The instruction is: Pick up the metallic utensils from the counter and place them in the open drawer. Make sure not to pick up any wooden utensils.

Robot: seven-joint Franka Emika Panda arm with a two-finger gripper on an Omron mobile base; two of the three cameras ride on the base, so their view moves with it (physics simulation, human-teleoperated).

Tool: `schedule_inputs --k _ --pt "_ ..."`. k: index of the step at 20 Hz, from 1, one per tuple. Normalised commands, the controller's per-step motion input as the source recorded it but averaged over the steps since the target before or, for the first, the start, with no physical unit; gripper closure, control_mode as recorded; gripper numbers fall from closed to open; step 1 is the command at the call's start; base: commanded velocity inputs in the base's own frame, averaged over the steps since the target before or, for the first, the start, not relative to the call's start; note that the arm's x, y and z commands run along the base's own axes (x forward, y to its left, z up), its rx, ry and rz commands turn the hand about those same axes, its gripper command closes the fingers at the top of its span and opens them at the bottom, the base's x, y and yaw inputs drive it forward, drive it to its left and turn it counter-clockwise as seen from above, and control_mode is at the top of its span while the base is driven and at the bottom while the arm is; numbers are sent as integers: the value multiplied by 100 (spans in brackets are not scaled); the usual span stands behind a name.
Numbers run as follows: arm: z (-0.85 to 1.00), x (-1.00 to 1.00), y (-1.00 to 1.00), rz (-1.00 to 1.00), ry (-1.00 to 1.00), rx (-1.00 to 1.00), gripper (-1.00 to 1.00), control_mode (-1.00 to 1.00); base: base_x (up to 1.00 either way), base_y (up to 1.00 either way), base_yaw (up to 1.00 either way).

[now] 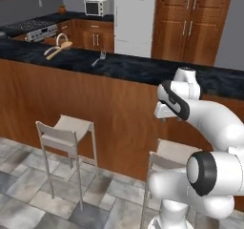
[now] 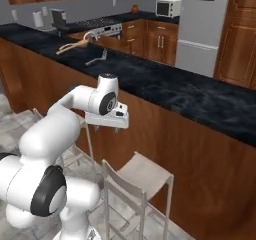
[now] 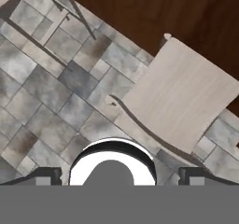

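Near the middle of the right base view, the gripper [image 2: 116, 129] hangs with its jaws spread and empty above a pale stool [image 3: 184, 94], short of the counter [image 2: 165, 86]. Nothing is picked yet: the approach is the step in hand. Next comes a reach to the upper left of the frame, where the metallic utensils [image 1: 98, 59] lie beside the wooden utensils [image 1: 58, 49].

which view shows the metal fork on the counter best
The left base view: the metal fork lies grey against the dark counter, right of the wooden spoon. The right base view shows it about as large and as near. The hand view looks down at a stool and floor tiles.
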Motion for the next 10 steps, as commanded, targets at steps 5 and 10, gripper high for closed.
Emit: schedule_inputs --k 5,10 --pt "0 0 0 0 0 0 -100 100 41 100 -30" --pt "0 0 0 0 0 0 -100 100 38 96 -28"
